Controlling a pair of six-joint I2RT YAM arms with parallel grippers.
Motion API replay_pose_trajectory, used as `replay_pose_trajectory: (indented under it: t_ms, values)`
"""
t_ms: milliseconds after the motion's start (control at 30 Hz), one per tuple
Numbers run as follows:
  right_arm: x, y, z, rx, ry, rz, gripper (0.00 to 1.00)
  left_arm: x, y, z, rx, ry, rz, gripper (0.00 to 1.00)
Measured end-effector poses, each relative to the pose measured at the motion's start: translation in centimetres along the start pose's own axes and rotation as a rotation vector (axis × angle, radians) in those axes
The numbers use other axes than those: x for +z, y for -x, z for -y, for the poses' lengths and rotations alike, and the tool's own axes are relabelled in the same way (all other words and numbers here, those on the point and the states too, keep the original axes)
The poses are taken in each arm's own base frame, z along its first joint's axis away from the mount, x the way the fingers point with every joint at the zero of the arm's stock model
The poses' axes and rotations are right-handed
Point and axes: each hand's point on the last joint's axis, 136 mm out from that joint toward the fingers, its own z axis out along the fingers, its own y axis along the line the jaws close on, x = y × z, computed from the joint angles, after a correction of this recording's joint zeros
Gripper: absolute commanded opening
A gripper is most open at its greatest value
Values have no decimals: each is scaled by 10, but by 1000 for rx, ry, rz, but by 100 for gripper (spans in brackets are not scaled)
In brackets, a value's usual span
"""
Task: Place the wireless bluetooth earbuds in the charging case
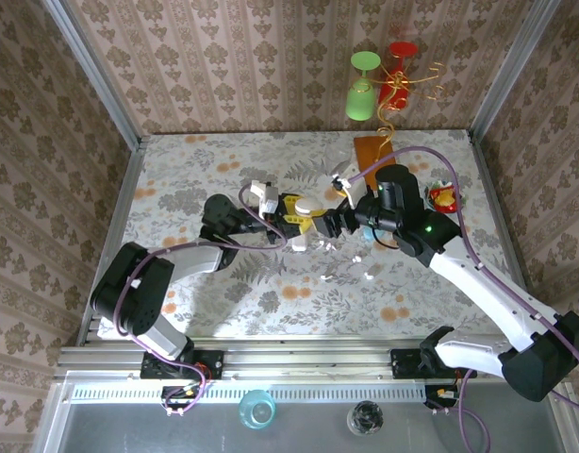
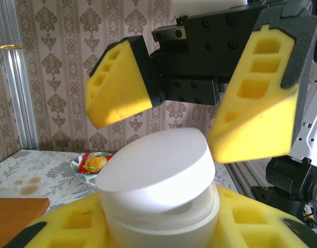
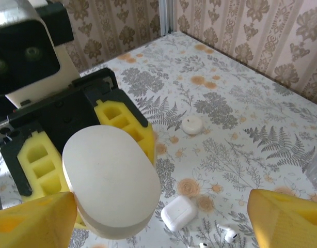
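My left gripper (image 1: pixel 304 212) is shut on a white oval charging case (image 2: pixel 158 175), yellow pads (image 2: pixel 251 227) pressed against both of its sides. The case's lid sits tilted, slightly ajar. In the right wrist view the same case (image 3: pixel 111 181) is held above the table by the left gripper's yellow fingers (image 3: pixel 122 124). My right gripper (image 1: pixel 329 225) hangs open just beside and above the case, and one of its wide-apart fingers (image 2: pixel 256 119) touches the edge of the lid. Two tiny white earbuds (image 3: pixel 231 235) lie on the flowered table below, and more small white bits (image 1: pixel 323 278) are scattered nearby.
A small square white case (image 3: pixel 178 213) lies under the held case, and a round white one (image 3: pixel 192 124) sits farther off. At the back right are a bowl of snacks (image 1: pixel 444 196) and an orange board (image 1: pixel 374 151). Green and red glasses (image 1: pixel 363 90) hang on the rear wall.
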Motion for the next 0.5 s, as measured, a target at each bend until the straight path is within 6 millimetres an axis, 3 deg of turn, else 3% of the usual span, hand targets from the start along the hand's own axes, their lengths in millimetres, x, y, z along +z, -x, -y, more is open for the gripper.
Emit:
replay_pose_trajectory:
  t_ms: [233,367,500]
  values:
    - [-1,14,11,23,-28,61,77,-1,-1,4,-11,-23,-8,33]
    - [8,7,22,59,-39,37,70,1,-2,11,-21,-59,-14,33]
    - [13,0,19,76,9,19,62,1,-3,12,-34,-68,-17,33]
